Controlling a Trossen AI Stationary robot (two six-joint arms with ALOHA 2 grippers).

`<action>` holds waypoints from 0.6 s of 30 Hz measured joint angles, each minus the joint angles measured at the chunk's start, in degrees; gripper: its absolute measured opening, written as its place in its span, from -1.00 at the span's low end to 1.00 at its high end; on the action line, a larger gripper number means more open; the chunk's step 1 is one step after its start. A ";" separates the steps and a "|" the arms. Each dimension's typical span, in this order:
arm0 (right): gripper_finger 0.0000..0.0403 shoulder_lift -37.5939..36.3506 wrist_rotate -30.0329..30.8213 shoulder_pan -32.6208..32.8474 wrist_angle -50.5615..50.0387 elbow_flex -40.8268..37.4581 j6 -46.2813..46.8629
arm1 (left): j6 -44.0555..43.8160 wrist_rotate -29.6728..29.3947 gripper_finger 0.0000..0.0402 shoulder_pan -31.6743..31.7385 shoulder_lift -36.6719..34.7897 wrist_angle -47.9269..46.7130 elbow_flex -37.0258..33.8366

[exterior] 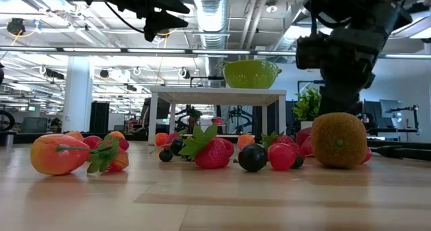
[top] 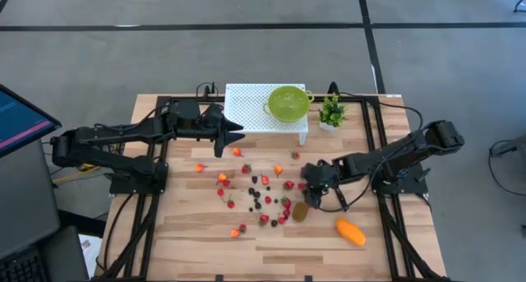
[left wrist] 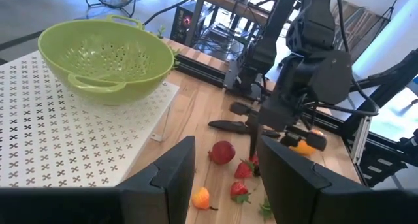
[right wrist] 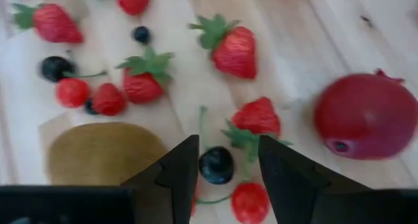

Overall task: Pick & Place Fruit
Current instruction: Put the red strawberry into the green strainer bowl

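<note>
The right pincer [right wrist: 225,160] is hanging open and empty just over a dark berry [right wrist: 216,164] beside the kiwi [right wrist: 104,152].

The left pincer [left wrist: 222,175] is waiting open and empty near the green bowl [left wrist: 104,57].

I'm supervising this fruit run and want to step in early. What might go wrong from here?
The open right gripper hangs over a dark berry crowded by strawberries and the kiwi; closing may catch a neighbour or flick the berry away. The colander stands on a raised white stand, so a poorly held berry could drop in transit.
</note>
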 joint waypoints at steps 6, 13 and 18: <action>-0.31 0.00 1.55 0.02 0.00 -0.85 0.43 | 0.00 -0.01 -0.21 0.00 0.00 0.17 0.00; -0.37 0.00 2.07 0.02 2.15 -4.21 2.19 | 0.00 0.01 -0.21 0.00 0.00 0.26 0.00; -0.38 0.00 2.07 0.02 4.74 -5.02 2.94 | 0.00 0.02 -0.21 0.00 0.00 0.26 0.00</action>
